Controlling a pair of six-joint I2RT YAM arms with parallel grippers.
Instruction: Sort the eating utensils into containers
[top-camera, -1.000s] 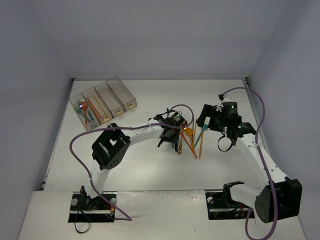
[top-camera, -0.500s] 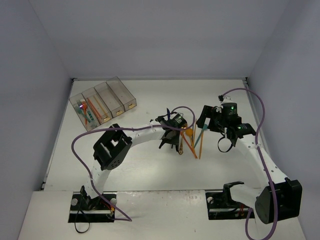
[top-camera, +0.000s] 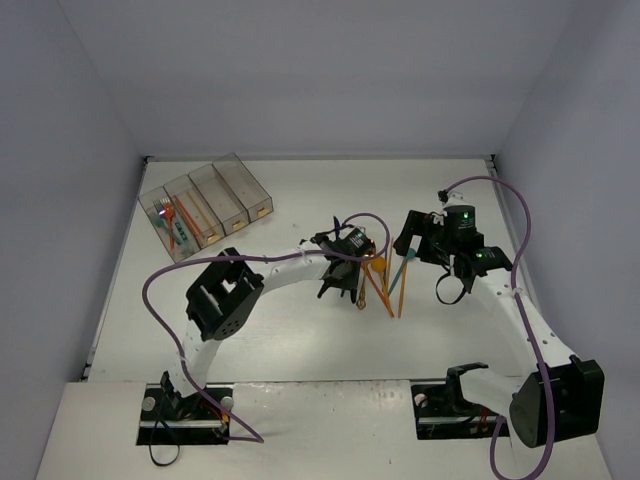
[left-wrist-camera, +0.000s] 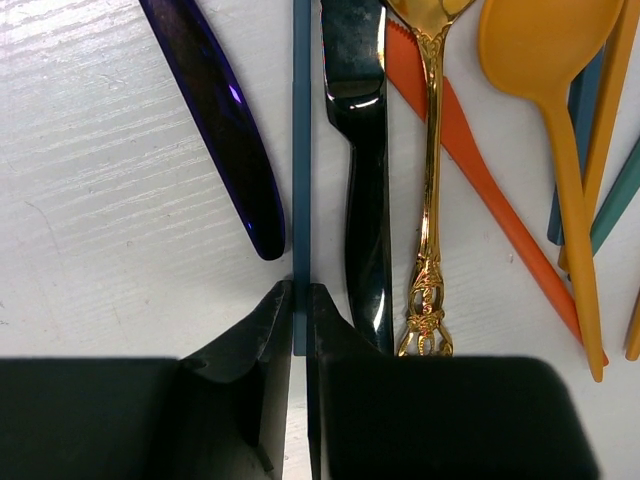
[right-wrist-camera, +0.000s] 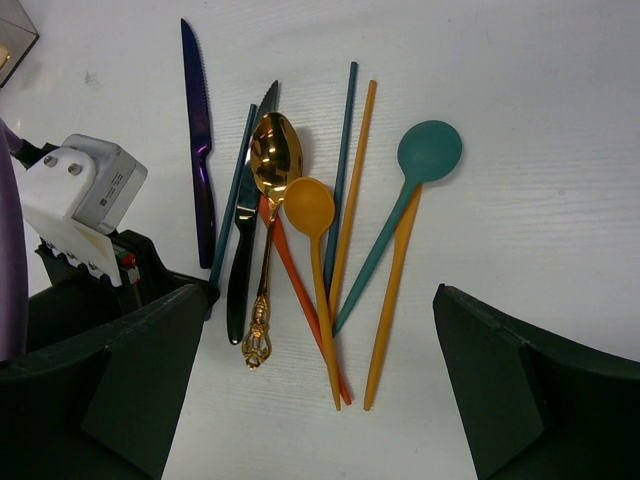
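Your left fingers pinch a slim dark blue utensil in the pile mid-surface. Your right fingers gape wide nearby. A few sorted utensils lie in the containers; about ten are unsorted.

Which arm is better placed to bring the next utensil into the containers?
Left. The left fingers are shut on the thin dark blue utensil, and the containers stand on the left side too. The right fingers are open and hold nothing.
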